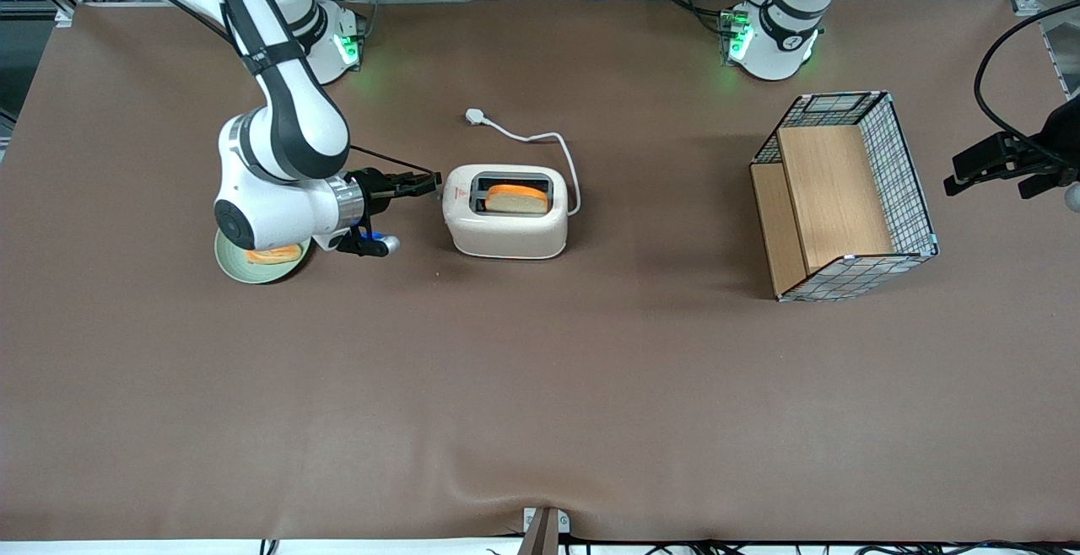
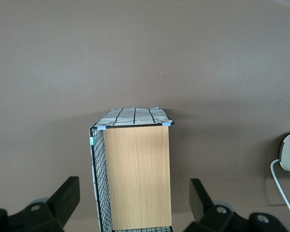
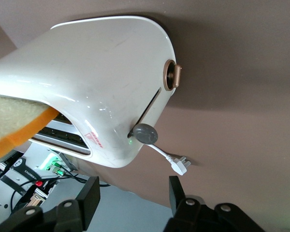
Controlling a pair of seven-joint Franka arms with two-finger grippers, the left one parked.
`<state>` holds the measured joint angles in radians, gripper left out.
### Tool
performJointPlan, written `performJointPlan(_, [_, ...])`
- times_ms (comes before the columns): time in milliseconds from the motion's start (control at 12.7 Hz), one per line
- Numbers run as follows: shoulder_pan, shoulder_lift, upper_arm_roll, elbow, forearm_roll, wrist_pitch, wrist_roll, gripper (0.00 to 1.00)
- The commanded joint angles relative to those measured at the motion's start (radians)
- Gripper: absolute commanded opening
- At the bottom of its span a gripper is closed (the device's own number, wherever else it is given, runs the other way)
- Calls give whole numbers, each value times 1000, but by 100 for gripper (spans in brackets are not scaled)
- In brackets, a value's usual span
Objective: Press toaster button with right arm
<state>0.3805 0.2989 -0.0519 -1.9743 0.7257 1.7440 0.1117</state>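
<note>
The cream-white toaster (image 1: 506,230) stands mid-table with a slice of bread (image 1: 516,198) in one slot. It fills the right wrist view (image 3: 101,72), where the grey toaster button (image 3: 144,134) protrudes from its short end beside a slot. A copper round dial (image 3: 172,76) sits on the same end. The right arm (image 1: 283,125) reaches in slanting downward, and my gripper (image 1: 429,183) is just off that short end, toward the working arm's end of the table. The gripper (image 3: 134,195) is open and empty, with the button a little ahead of the fingers (image 3: 89,195).
The toaster's white cord and plug (image 1: 477,116) lie farther from the front camera than the toaster. A green plate with bread (image 1: 257,261) sits under the right arm's wrist. A wire basket with wooden panels (image 1: 844,196) stands toward the parked arm's end, also in the left wrist view (image 2: 135,174).
</note>
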Motion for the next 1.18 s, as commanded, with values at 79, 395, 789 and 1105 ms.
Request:
performJointPlan(79, [11, 11, -10, -3, 75, 17, 3, 9])
performJointPlan(395, [5, 36, -10, -3, 90, 52, -10, 0])
performJointPlan(789, [0, 72, -10, -1, 92, 69, -24, 0])
performJointPlan(1105, [-31, 108, -10, -3, 93, 71, -86, 0])
